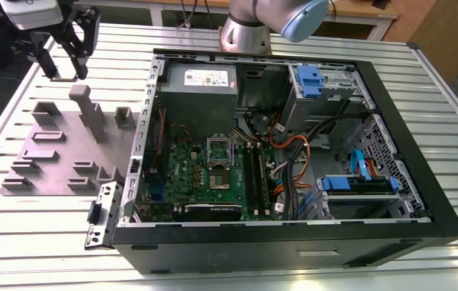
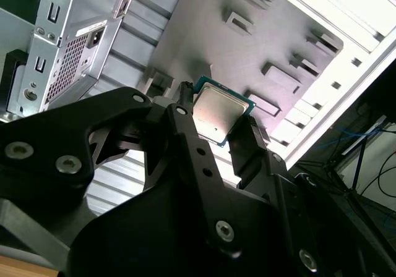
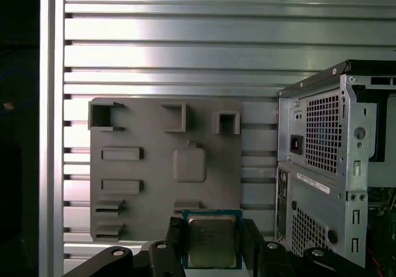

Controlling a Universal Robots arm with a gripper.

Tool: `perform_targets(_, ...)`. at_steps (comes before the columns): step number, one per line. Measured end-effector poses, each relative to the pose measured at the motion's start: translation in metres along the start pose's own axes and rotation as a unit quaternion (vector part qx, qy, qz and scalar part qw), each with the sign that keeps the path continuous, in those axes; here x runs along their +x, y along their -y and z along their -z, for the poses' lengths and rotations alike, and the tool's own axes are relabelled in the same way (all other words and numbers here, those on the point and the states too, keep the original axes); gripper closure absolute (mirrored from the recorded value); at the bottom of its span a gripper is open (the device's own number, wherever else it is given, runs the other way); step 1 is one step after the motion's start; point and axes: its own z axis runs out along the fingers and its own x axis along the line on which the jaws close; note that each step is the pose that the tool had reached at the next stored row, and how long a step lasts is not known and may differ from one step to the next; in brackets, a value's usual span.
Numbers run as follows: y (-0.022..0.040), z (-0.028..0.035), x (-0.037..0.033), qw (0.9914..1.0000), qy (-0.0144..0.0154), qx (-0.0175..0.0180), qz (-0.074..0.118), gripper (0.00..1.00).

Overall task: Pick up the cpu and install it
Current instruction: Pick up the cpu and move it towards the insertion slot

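Fingers (image 3: 250, 245) pinch the cpu (image 3: 211, 240) by two opposite edges, up off the grey fixture plate (image 3: 154, 190), near one end; you likely carry something light, stiff, slick and fragile; grip its edges only, gently.

Cpu (image 3: 212, 243) in end effector (image 3: 213, 234); plate (image 1: 59, 145) beside PC (image 1: 294, 248).

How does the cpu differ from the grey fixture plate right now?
The cpu is small with a shiny metal top; the grey fixture plate is far larger, matte, with raised blocks. The cpu is clamped in the pincer, raised; the plate lies flat on the slatted table. Both are roughly square.
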Motion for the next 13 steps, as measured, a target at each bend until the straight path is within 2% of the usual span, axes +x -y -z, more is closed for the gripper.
perform_targets(13,0.0,0.0,-0.0049,1.0,0.0,0.0,0.0,0.53)
